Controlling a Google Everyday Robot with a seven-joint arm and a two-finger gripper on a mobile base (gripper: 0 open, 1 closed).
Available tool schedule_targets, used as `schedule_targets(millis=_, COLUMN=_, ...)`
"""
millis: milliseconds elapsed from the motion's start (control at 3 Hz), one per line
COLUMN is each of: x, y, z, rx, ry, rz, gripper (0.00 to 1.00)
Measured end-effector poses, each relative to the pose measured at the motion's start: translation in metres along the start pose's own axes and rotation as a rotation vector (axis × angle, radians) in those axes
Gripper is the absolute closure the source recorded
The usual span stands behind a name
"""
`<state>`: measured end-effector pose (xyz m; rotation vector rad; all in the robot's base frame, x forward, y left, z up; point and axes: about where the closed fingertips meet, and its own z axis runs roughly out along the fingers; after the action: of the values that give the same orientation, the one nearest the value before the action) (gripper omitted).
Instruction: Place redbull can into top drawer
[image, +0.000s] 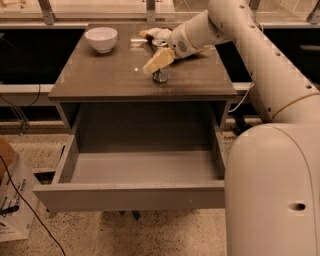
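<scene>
The redbull can (160, 76) stands upright on the brown tabletop (110, 75), near the middle and toward the right. My gripper (156, 61) reaches in from the right and sits right at the can, covering its middle, so only the can's lower part and top show. The top drawer (130, 196) is pulled wide open below the tabletop. Its pale grey inside (145, 167) holds nothing.
A white bowl (101, 39) stands at the tabletop's back left. A snack bag (149, 33) lies behind the can. A cardboard box (12, 200) and a cable are on the floor at left. My white arm and body (272, 190) fill the right side.
</scene>
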<state>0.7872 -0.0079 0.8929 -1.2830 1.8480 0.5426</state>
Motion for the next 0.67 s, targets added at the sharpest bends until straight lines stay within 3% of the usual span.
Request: schedule_targets(millis=667, x=-0.013, y=-0.002, z=-0.010, rx=0.021, ry=-0.040, rz=-0.012, gripper=0.64)
